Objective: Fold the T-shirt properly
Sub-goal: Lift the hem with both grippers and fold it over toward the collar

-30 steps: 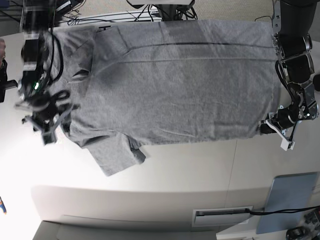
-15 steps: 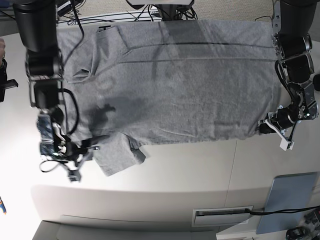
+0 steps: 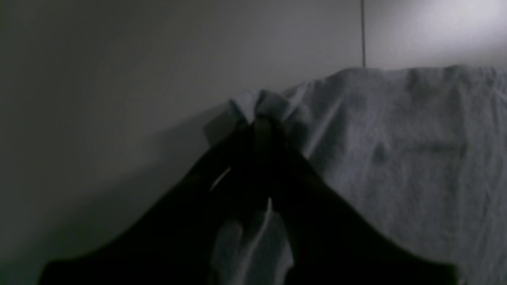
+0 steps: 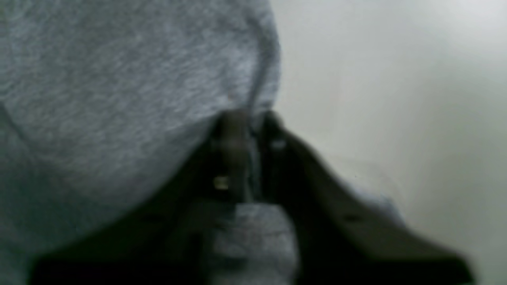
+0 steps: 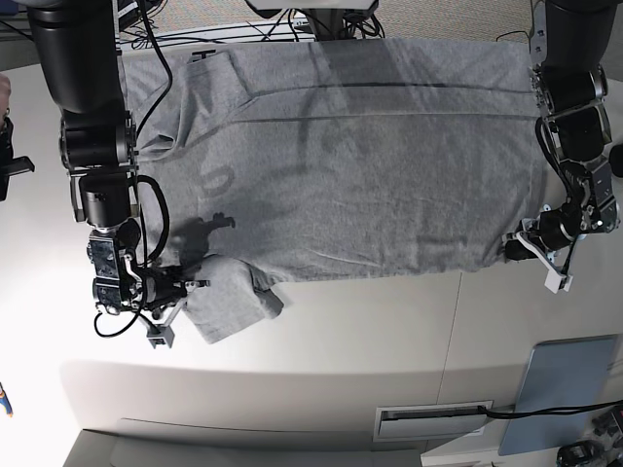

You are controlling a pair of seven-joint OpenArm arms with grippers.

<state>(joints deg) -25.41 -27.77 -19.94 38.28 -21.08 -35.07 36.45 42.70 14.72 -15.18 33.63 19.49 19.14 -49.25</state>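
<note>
The heather-grey T-shirt (image 5: 360, 165) lies spread on the white table, plain side up, neck to the left. My left gripper (image 5: 516, 248) sits at the shirt's near right hem corner and is shut on a pinch of the fabric (image 3: 261, 107); the shirt (image 3: 396, 138) stretches away to its left. My right gripper (image 5: 190, 289) is low at the near left sleeve (image 5: 229, 302) and is closing on the sleeve's edge, which shows in the right wrist view (image 4: 247, 99). The sleeve cloth (image 4: 119, 79) fills that view's left.
A grey flat panel (image 5: 569, 389) lies at the near right. Cables (image 5: 243, 29) run along the far edge. A white slotted fitting (image 5: 433, 420) sits below the table's front edge (image 5: 292, 375). A dark object (image 5: 10, 165) stands at the far left.
My right arm has swung from the shirt's shoulder area down to the near sleeve and is closing on its edge. The sleeve is bunched slightly. My left arm has not moved.
</note>
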